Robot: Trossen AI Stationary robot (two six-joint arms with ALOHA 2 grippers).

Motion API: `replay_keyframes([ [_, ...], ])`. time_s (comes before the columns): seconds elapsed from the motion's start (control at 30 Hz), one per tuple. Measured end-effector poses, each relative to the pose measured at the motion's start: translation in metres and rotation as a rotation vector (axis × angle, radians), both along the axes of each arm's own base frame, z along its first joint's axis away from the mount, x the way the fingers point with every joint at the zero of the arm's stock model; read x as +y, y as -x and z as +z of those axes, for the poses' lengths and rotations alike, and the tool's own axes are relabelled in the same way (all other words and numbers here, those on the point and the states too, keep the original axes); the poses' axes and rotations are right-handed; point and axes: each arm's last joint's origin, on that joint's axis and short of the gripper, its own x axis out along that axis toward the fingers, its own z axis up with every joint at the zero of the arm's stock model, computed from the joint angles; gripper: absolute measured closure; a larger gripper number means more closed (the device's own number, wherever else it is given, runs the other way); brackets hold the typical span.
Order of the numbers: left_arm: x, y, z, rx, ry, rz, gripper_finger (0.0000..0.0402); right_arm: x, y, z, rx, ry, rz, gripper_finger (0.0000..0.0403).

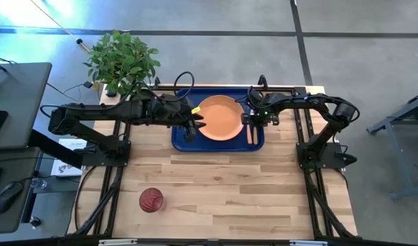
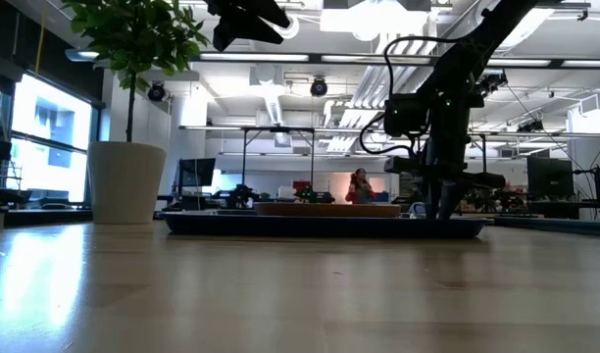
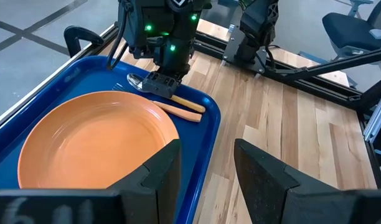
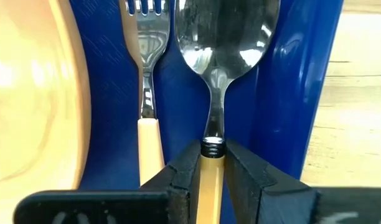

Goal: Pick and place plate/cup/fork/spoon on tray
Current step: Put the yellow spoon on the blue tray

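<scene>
A leafy green plant (image 1: 122, 60) stands at the far left corner of the wooden table (image 1: 223, 195), and in the low view it rises from a pale pot (image 2: 126, 182). Left of the table is a dark desk (image 1: 14, 89), with a mouse (image 1: 5, 196) lower down and some white papers (image 1: 65, 164) between it and the table. In the low view the room behind holds ceiling lights and ducts, a monitor (image 2: 550, 176) at the right and a person (image 2: 360, 185) far off in the middle, too small to tell more.
</scene>
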Motion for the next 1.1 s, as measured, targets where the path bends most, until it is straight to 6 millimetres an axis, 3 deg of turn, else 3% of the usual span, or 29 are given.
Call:
replay_keyframes([
  [1.1, -0.0001, 0.0001, -0.0002, 0.002, 0.002, 0.001, 0.0261, -0.0005, -0.001, 0.0073, -0.038, 0.025, -0.007, 0.0308],
])
